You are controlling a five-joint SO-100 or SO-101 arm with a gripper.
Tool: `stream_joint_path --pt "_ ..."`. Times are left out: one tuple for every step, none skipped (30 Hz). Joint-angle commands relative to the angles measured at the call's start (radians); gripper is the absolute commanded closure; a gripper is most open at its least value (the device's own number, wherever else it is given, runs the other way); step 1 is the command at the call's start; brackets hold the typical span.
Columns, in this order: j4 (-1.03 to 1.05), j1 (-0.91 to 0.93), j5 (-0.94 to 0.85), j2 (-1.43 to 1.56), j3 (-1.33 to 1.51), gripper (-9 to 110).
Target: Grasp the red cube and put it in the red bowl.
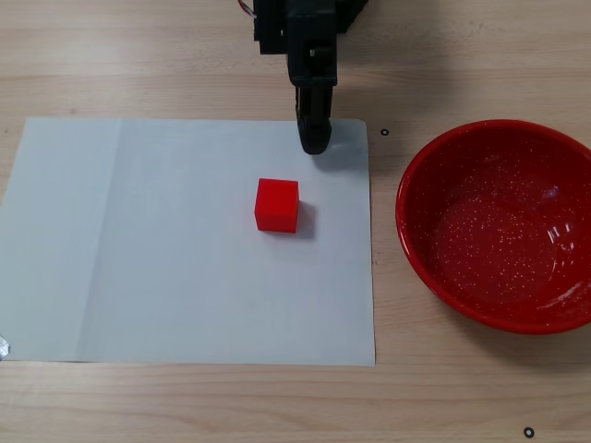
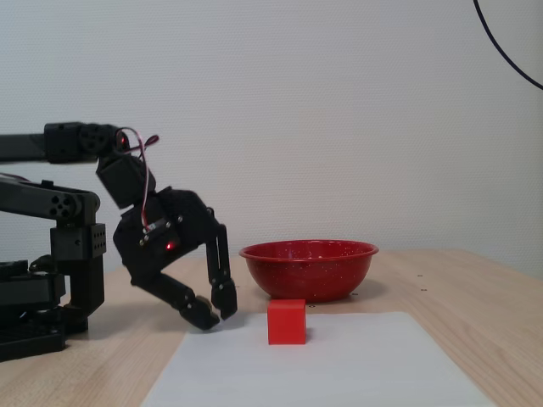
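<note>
The red cube [image 1: 277,205] sits on a white sheet of paper, right of the sheet's middle in a fixed view from above. It also shows in a fixed view from the side [image 2: 287,321]. The red bowl [image 1: 499,231] stands empty on the wooden table to the right of the sheet, and behind the cube in the side view [image 2: 310,271]. My gripper [image 1: 314,138] hangs at the sheet's far edge, a short way from the cube, with jaws together and empty. In the side view the gripper [image 2: 217,315] is low over the table, left of the cube.
The white paper sheet [image 1: 138,249] covers the left and middle of the wooden table. The arm's base and links [image 2: 51,280] fill the left of the side view. A black cable [image 2: 509,59] hangs at the upper right there.
</note>
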Motion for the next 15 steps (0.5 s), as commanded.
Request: stream_joint_path --pt "0.009 -0.014 0.031 -0.037 -0.150 101" --pt "0.014 -0.017 0.035 -0.057 -0.172 101" --pt "0.020 -0.020 0.038 -0.080 -0.195 101" --pt "0.031 -0.021 0.046 -0.101 -0.221 101" --pt "0.041 -0.025 0.049 -0.123 -0.244 101" --pt "0.052 -0.028 0.049 -0.146 -0.272 101" --pt "0.064 -0.031 0.052 -0.170 -0.299 101" --pt "0.080 -0.034 0.054 -0.195 -0.330 101" --pt "0.095 -0.037 0.055 -0.218 -0.359 101" --pt "0.106 -0.041 0.058 -0.239 -0.385 101" --pt "0.112 -0.046 0.061 -0.259 -0.408 101" --pt "0.118 -0.052 0.066 -0.279 -0.434 101" --pt "0.126 -0.058 0.072 -0.301 -0.459 101" --pt "0.132 -0.063 0.077 -0.322 -0.482 101" --pt "0.138 -0.067 0.077 -0.345 -0.505 100"
